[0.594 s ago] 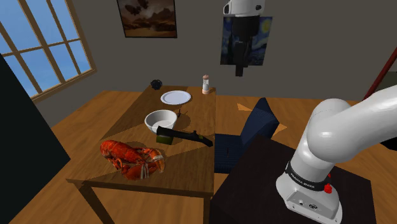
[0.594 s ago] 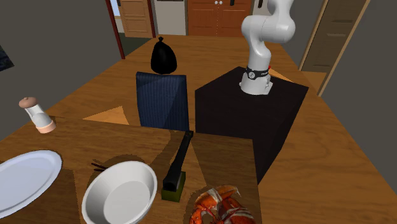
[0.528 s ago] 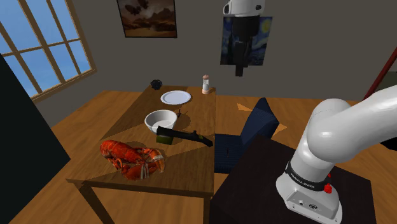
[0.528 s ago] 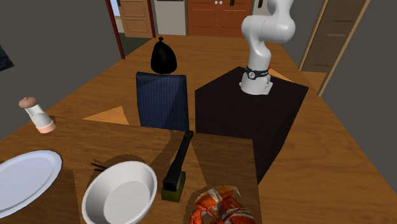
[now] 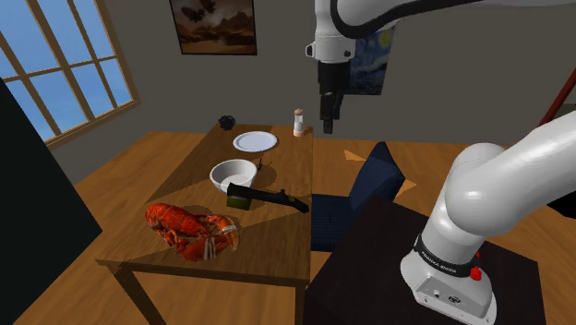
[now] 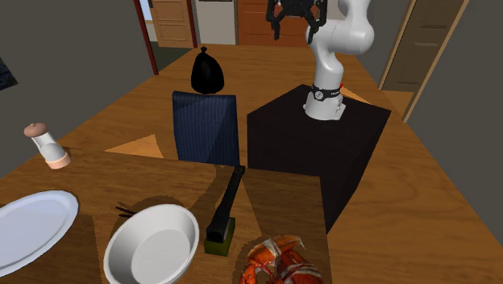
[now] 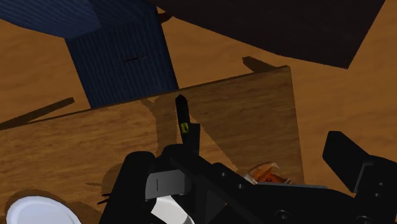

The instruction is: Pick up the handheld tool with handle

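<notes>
black-handled tool (image 6: 226, 206) on wooden table (image 6: 161, 181), white bowl (image 6: 153, 246) just beside, red lobster (image 6: 278, 265) near its head

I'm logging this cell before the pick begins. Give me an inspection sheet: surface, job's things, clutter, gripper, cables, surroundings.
Surface: wooden table, partly in shadow.
Job's things: tool with a black handle and olive head lies flat beside the bowl, handle toward the chair, untouched.
Clutter: white bowl, white plate, red lobster, shaker, all on the table.
Gripper: gripper open, empty, pointing down, high above the table.
Cables: nothing seen.
Surroundings: blue chair at the table's side, black stand, black bag on the floor, window, wall pictures.
</notes>
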Motion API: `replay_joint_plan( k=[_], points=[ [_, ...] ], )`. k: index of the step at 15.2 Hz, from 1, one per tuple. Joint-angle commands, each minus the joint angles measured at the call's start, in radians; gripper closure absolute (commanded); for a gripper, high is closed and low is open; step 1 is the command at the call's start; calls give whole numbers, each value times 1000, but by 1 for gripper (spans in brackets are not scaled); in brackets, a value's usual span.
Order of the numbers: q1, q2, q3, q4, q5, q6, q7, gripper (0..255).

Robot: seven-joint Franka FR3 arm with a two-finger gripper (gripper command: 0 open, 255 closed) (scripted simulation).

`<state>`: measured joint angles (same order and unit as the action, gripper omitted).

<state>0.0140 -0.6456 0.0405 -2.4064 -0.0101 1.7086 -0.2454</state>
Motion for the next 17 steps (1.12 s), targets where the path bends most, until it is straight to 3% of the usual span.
replay_joint_plan(
  k=[1,9,17],
  points=[
    [2,50,-3,-23,-4,76,-15,0],
    [1,296,-25,-48,-26,350,-83,0],
    [-2,596,-37,22,-42,582,-144,0]
  ],
)
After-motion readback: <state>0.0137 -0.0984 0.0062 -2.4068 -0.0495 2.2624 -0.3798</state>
